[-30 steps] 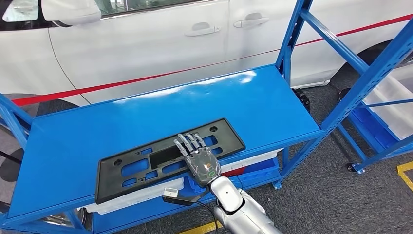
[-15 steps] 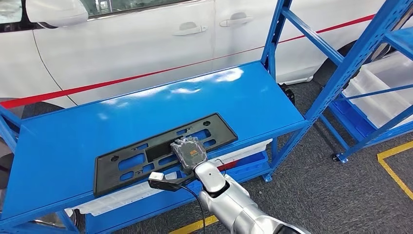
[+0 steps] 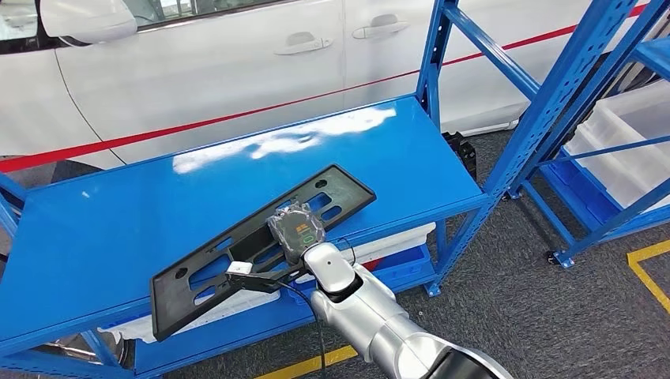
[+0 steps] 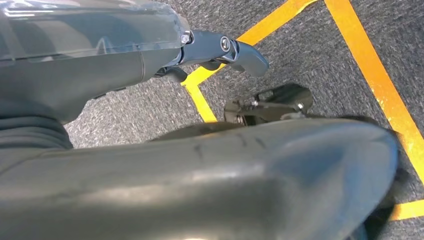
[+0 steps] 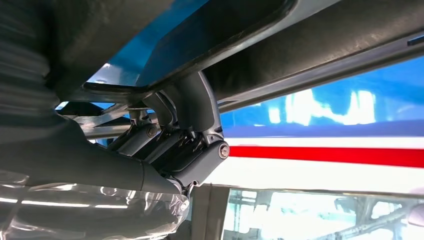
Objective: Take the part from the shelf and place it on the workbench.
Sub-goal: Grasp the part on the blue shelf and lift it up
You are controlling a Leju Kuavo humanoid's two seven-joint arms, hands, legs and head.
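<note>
Shelving in blue steel spread across the head view, with a white car behind it and a second rack to the right holding pale bins. On the shelf's near edge lay the part, a long black slotted plate, tilted so that its right end rose off the blue deck while its left end hung past the near lip. We judged this tilt to be the start of the lift, the plate gripped to the right of its middle.

Our right hand gripped the plate's near edge, its back toward the camera. From the right wrist view we saw what the head view hid: fingers curled up under the dark plate, clamping it.

Our left hand hung over grey floor with yellow lines, a finger curved, nothing in it; how far it was closed we could not tell.
</note>
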